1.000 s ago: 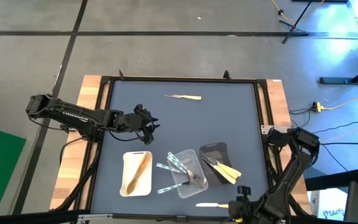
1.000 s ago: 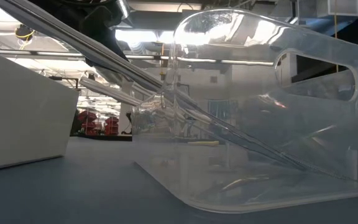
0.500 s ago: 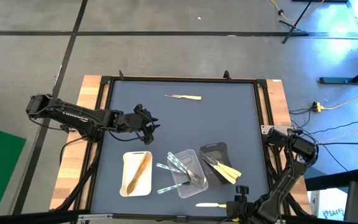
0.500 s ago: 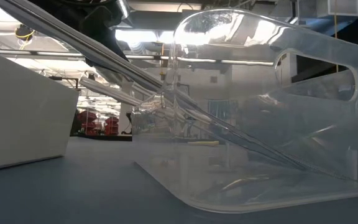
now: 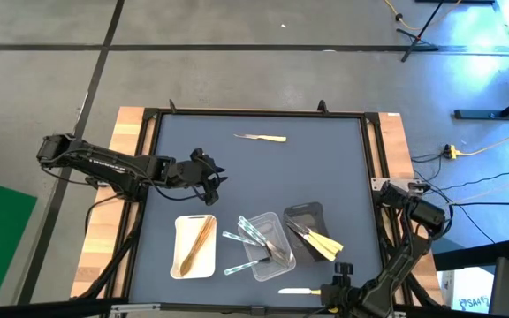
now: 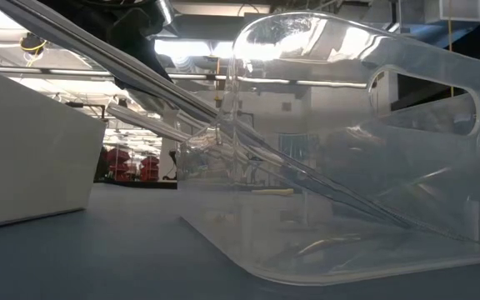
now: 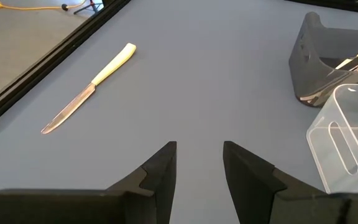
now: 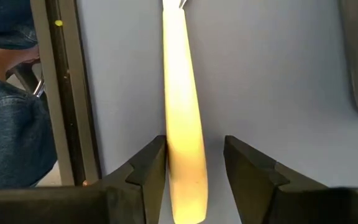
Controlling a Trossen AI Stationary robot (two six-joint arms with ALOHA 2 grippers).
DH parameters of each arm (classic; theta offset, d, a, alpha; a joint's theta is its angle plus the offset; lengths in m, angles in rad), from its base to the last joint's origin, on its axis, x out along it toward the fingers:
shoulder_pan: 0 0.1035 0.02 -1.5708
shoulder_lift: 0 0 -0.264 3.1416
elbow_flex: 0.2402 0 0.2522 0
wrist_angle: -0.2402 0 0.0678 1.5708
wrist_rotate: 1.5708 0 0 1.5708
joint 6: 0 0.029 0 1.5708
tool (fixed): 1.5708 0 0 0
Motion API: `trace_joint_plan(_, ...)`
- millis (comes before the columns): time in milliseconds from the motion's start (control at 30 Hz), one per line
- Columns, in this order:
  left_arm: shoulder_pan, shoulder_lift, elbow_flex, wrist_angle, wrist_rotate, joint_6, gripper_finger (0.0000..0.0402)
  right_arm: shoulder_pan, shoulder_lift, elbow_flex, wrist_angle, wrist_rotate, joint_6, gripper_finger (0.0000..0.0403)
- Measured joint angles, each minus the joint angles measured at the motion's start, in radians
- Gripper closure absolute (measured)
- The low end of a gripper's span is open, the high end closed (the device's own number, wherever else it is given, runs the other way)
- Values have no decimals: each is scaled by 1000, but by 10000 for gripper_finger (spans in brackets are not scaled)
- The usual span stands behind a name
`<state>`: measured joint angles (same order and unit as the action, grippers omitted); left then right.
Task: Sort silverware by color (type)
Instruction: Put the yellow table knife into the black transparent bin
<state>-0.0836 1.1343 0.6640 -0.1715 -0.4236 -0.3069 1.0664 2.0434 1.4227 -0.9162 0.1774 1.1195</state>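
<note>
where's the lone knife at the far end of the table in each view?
High view: knife lies alone near the far edge, apart from the trays.
Low view: only a small pale sliver shows past the clear tray; cannot tell if it is the knife.
Left wrist view: knife lies ahead of the open left fingers.
Right wrist view: not in it.
Shared landmark: the clear tray.

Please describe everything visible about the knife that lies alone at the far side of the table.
The knife has a pale cream handle, plastic by its look, and a thin silvery blade. It lies flat on the blue-grey table, apart from the three trays, near the far edge. Nothing touches it. The left gripper stands open above the mat, short of it, with the knife ahead of its fingers.
</note>
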Motion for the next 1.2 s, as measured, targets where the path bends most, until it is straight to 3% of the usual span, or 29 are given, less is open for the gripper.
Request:
trace_joint_plan(567,-8,-20,0,-3,-1,53,276,-14,3,0,2,-24,0,252)
trace_joint_plan(967,-73,-313,0,-80,-4,232,276,-21,3,1,11,-62,-27,338)
trace_joint_plan(1200,-102,-529,0,-234,-6,240,276,-21,3,0,10,-81,-27,346)
